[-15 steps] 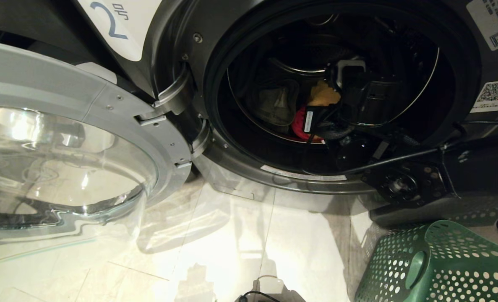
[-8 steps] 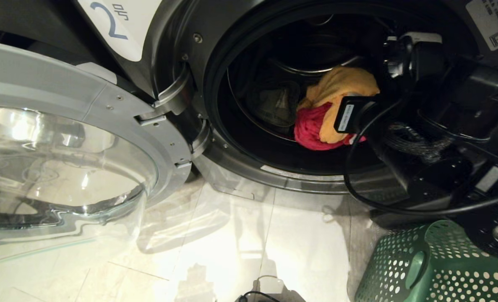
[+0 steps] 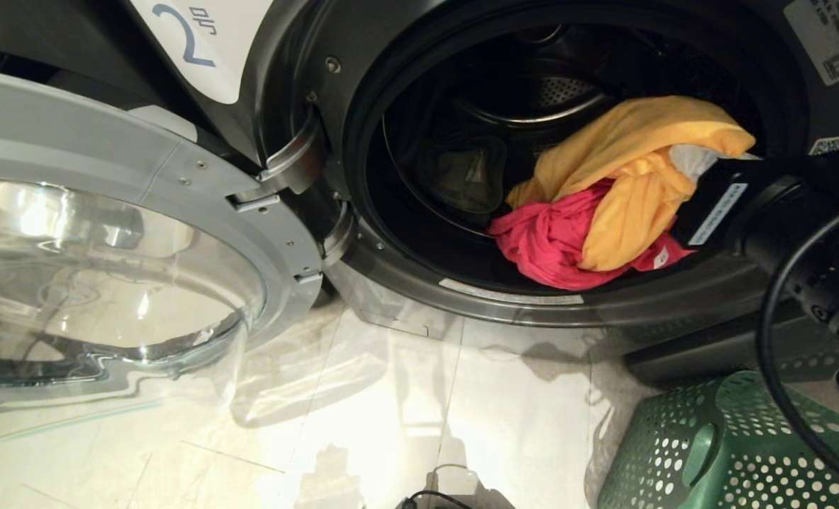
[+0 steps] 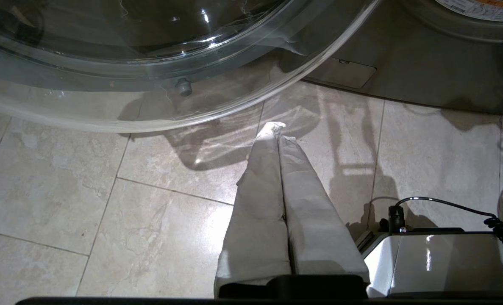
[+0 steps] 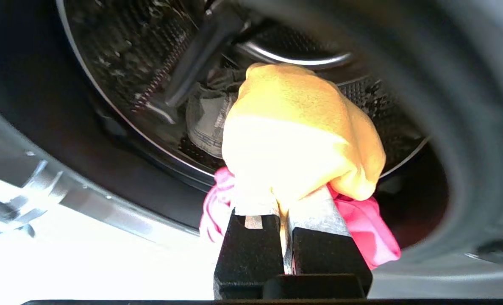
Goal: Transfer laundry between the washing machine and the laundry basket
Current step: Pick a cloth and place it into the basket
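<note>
Pale floor tiles [image 3: 391, 396] front the washing machine [image 3: 306, 63], where the right claw [image 5: 283, 199] clamps the yellow garment [image 3: 631, 177] at the drum mouth's four o'clock, red garment [image 3: 546, 240] hanging beneath; left claw [image 4: 279, 131] pressed together.

Soft, matt yellow-orange cloth [image 3: 631, 177] and crumpled red fabric [image 3: 550, 244] in my right gripper [image 5: 283, 199]; brushed grey metal washing machine [image 3: 306, 56], glossy glass door [image 3: 108, 283], polished floor tiles [image 3: 405, 424], perforated green plastic laundry basket [image 3: 716, 452].
</note>
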Robot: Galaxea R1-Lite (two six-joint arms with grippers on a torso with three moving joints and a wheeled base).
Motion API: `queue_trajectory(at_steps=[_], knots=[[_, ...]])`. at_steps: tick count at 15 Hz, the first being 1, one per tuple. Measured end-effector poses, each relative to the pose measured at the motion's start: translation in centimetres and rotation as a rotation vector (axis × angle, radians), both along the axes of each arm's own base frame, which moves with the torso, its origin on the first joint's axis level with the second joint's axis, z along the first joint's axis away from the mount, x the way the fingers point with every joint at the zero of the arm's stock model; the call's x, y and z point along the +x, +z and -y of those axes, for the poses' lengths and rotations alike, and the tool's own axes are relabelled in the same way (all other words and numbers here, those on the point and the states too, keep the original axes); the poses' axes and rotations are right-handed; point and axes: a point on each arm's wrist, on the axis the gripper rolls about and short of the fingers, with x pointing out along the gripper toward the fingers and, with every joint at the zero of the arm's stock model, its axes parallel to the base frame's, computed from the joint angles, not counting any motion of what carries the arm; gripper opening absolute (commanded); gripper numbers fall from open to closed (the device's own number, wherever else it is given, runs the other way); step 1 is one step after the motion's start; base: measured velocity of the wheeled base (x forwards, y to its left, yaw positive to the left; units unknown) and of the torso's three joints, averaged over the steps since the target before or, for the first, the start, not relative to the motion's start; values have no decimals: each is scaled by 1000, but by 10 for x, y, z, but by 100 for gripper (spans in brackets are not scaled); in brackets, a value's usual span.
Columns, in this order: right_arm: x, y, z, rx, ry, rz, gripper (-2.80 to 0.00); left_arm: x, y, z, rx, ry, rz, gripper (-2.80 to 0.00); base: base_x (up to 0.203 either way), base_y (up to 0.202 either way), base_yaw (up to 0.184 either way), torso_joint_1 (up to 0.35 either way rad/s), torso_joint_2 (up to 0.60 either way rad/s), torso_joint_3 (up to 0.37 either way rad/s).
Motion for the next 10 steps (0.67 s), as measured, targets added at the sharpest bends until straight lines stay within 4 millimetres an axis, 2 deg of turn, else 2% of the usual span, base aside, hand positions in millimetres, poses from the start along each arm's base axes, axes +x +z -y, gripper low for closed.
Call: queue_trajectory(at_steps=[5, 10], knots=[[-35, 0, 23, -41, 49, 44, -280, 0, 0, 0, 0, 0, 0, -280, 0, 0, 0, 0, 0, 0], [-57, -15, 46, -115, 46, 53, -280, 0, 0, 0, 0, 0, 0, -280, 0, 0, 0, 0, 0, 0]])
